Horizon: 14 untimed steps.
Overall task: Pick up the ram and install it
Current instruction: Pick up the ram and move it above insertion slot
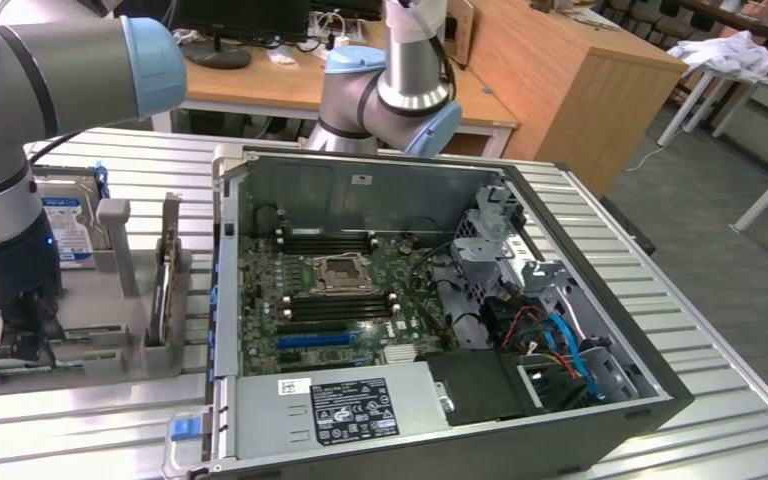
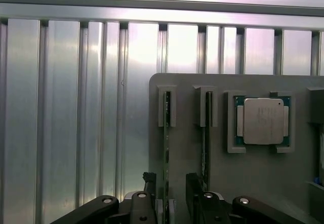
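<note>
While slightly apart, black claw (image 2: pixel 169 179) astride thin green ram (image 2: pixel 166 148) in grey slotted holder (image 2: pixel 253 183).

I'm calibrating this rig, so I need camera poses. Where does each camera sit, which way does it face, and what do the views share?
Exterior view: mounted off the robot, higher than the slatted table, looking down into the open computer case; the arm and its gripper show at the exterior view's left.
Wrist view: on the wrist, facing down past the gripper onto the grey fixture, with the ram standing edge-on between its open fingers.
Shared: the gripper, the fixture and the table.
</note>
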Available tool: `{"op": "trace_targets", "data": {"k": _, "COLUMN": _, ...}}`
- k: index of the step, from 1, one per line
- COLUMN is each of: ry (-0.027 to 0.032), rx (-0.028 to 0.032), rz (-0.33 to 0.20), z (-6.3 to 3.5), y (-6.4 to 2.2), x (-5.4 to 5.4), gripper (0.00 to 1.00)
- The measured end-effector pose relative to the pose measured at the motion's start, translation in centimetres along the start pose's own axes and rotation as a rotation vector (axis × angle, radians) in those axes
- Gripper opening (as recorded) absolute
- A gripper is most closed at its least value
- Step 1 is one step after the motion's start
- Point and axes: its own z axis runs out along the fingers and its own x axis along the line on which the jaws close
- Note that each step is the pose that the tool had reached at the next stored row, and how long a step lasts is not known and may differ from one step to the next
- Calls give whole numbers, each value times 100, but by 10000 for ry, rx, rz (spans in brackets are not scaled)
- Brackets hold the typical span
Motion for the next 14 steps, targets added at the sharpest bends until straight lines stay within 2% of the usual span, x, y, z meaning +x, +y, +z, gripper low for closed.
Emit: {"op": "trace_targets", "data": {"k": 14, "ry": -1, "rx": 0, "rz": 0, "z": 0, "y": 0, "x": 34, "gripper": 37}}
